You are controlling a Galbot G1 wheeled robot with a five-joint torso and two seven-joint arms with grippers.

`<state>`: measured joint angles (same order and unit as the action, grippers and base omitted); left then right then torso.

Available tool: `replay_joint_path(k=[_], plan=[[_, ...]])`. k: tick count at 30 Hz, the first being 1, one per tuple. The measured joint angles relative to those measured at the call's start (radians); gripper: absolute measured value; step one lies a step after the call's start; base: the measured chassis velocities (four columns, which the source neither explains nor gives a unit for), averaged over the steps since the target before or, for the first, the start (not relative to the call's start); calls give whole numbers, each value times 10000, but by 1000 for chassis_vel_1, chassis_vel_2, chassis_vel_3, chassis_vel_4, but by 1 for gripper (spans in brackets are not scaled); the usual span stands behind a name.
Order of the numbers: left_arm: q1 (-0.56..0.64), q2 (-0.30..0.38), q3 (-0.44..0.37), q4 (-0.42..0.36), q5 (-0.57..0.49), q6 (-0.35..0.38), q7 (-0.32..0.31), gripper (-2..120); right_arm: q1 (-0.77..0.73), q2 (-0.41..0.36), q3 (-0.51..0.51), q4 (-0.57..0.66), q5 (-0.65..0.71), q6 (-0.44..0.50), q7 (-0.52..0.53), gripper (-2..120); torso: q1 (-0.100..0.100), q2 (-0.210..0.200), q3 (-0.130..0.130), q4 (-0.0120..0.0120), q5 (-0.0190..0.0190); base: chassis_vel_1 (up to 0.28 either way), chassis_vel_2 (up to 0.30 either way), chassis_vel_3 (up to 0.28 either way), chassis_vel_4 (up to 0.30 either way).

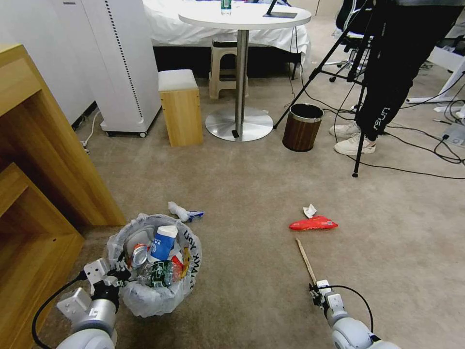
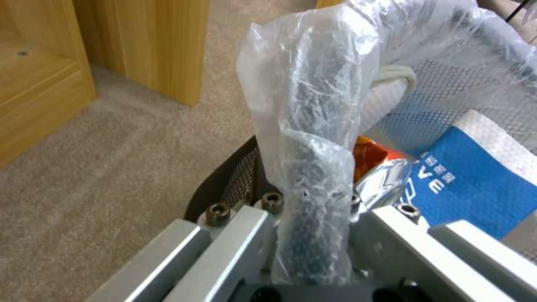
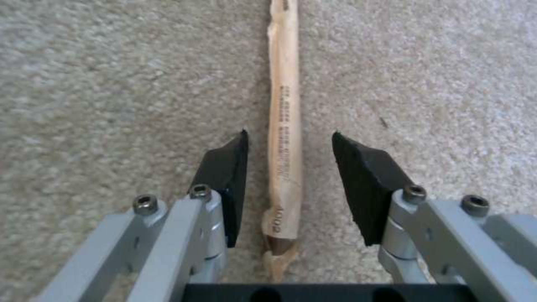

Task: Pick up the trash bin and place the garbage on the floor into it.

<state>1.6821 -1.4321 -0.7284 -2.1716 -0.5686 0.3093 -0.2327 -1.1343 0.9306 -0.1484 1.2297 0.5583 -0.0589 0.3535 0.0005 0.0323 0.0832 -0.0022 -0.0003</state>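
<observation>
Right pincer (image 3: 288,167) spread, straddling wooden stick (image 3: 284,126) | left pincer (image 2: 310,235) pinching trash bin (image 1: 155,291) rim

The trash bin (image 1: 154,264) sits on the floor (image 1: 252,194) at the left, beside the wooden shelf (image 1: 34,169). To its right lies the wooden stick (image 1: 306,261), with a snack bag (image 1: 313,223) behind it. Tissue (image 1: 179,211) lies just behind the bin.

beige-brown floor (image 1: 252,194), red snack bag (image 1: 313,223), blue-white paper cup (image 1: 163,242), pale wooden stick (image 3: 284,126)
</observation>
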Motion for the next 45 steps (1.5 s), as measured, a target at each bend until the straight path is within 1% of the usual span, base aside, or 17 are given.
replay_joint_path(k=[10,12,14,15,16,17,18,20,29,31,33,35,37,38,39,42,45], plan=[[15,21,12,-69,-67,-52,31,1,70,133,-55,-282,-142,127,3,34,0,2,-1,-3,-3,0,0,0,0],[11,15,25,-69,-70,-57,35,1,88,148,-83,-314,-162,144,-6,25,0,1,0,2,7,0,0,0,0],[10,10,30,-69,-68,-64,35,1,91,150,-87,-322,-168,149,-10,22,0,0,0,3,9,0,0,0,0],[9,-2,43,-68,-67,-78,40,1,102,151,-97,-360,-175,178,-14,16,0,1,1,4,13,0,0,0,0],[9,-8,49,-67,-63,-83,42,1,123,150,-97,-409,-186,198,-11,11,-1,0,1,5,7,0,0,0,0],[9,-8,49,-67,-63,-83,42,1,123,150,-97,-409,-186,198,-11,11,-1,0,1,5,7,0,0,0,0],[6,-12,49,-63,-61,-87,43,1,132,149,-97,-461,-205,222,-8,7,0,1,1,3,0,0,0,0,0],[0,-12,51,-63,-60,-92,46,1,147,160,-115,-514,-229,283,-7,0,0,0,1,0,3,0,0,0,0],[-59,-14,38,16,-60,-101,51,1,139,97,-74,-443,-156,486,-208,0,0,-1,2,-5,4,0,0,0,0],[-93,-16,24,133,-46,-101,50,1,92,-72,12,4,170,1005,-603,0,0,-2,3,-7,5,0,0,0,0],[-102,-15,23,153,-43,-101,51,1,78,-123,54,169,248,1125,-703,0,1,-3,3,-5,6,0,0,0,0],[-148,-10,22,232,-35,-100,50,1,54,-350,286,1020,714,1822,-1127,0,0,-3,3,-3,2,0,0,0,0],[-163,-12,24,249,-29,-100,51,1,62,-403,364,1234,809,1968,-1266,0,0,-2,3,-1,3,0,0,0,0],[-192,-15,33,268,-14,-100,51,1,132,-489,473,1574,920,2283,-1471,0,0,-2,2,-3,1,0,0,0,0],[-192,-15,33,268,-14,-100,51,1,132,-489,473,1574,920,2283,-1471,0,0,-2,2,-3,1,0,0,0,0],[-203,-44,55,291,22,-91,51,1,670,-664,536,2445,871,3321,-2267,0,0,-2,3,-3,1,0,0,0,0],[-172,-68,51,291,66,-91,51,1,1114,-726,389,2915,753,3694,-2635,0,0,-2,2,-1,2,0,0,0,0]])
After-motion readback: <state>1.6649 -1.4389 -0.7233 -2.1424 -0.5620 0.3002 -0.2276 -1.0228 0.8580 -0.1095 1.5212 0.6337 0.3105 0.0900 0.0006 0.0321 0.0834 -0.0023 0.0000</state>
